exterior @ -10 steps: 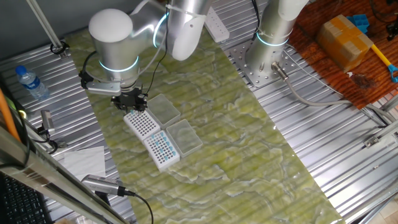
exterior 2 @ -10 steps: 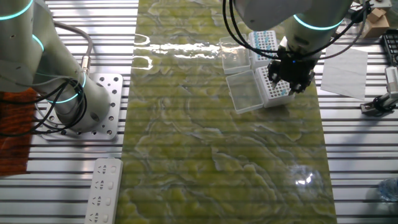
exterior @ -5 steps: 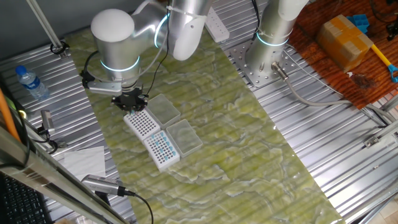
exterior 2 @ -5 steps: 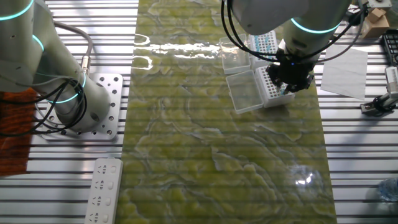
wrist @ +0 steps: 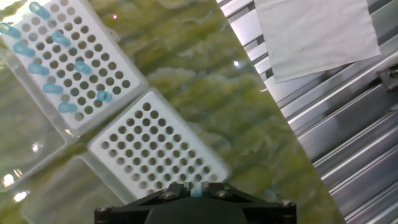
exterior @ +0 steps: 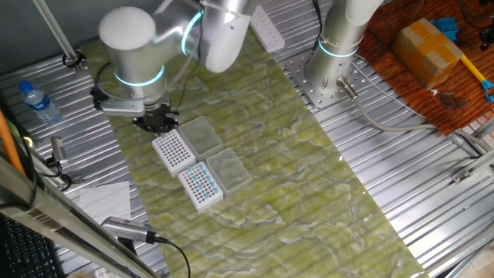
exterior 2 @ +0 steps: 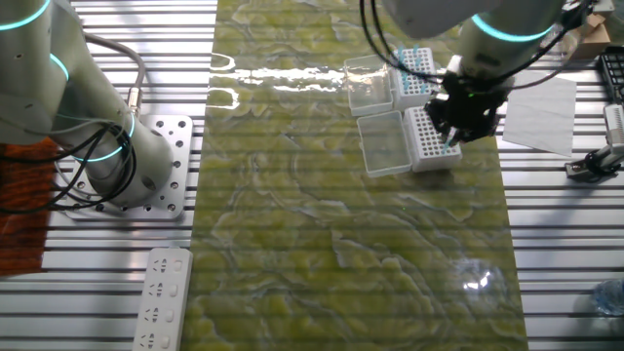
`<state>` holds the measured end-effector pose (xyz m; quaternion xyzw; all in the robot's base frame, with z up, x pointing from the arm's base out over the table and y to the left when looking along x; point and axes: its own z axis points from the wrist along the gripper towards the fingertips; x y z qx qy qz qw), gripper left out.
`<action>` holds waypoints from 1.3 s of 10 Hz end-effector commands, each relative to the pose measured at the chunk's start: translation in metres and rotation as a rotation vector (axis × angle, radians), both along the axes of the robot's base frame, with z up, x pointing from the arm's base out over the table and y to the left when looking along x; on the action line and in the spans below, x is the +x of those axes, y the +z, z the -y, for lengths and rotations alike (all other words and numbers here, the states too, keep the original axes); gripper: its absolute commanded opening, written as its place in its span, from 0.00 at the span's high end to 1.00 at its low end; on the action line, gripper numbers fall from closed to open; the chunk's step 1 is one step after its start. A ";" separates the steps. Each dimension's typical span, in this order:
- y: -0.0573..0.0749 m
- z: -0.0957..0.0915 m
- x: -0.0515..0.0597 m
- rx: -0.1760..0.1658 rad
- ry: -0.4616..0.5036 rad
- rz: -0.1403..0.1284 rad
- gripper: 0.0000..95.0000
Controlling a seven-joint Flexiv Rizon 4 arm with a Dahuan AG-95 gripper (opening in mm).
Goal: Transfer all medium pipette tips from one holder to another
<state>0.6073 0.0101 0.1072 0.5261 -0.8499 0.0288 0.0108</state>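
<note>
Green mat surface point(exterior: 309, 185): tool point(exterior: 157, 123) over empty holder point(exterior: 174, 150), frame centre-left. Other fixed view: same, upper right. Hand view: medium pipette tips point(wrist: 53, 62) upper left in second holder point(wrist: 71, 56); tool's finger gap can't tell.

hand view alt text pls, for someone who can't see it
Looking down past the dark gripper at two white tip holders lying corner to corner on a green mat: the nearer holder shows only bare holes, the farther holder has scattered medium pipette tips. A white paper sheet lies on the ribbed metal table at upper right.
</note>
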 end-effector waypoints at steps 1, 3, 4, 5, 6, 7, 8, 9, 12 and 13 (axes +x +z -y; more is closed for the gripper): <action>0.026 -0.003 -0.002 -0.006 -0.016 -0.035 1.00; 0.041 -0.009 -0.001 -0.004 -0.035 -0.056 1.00; 0.056 -0.023 0.004 -0.004 -0.066 -0.079 1.00; 0.063 -0.037 0.006 0.000 -0.094 -0.082 1.00; 0.063 -0.037 0.006 0.000 -0.094 -0.082 1.00; 0.067 -0.062 0.011 0.014 -0.150 -0.081 1.00; 0.067 -0.075 0.014 0.030 -0.183 -0.081 1.00; 0.065 -0.088 0.016 0.038 -0.214 -0.080 1.00; 0.056 -0.117 0.021 0.043 -0.284 -0.074 1.00; 0.053 -0.123 0.022 0.041 -0.298 -0.073 1.00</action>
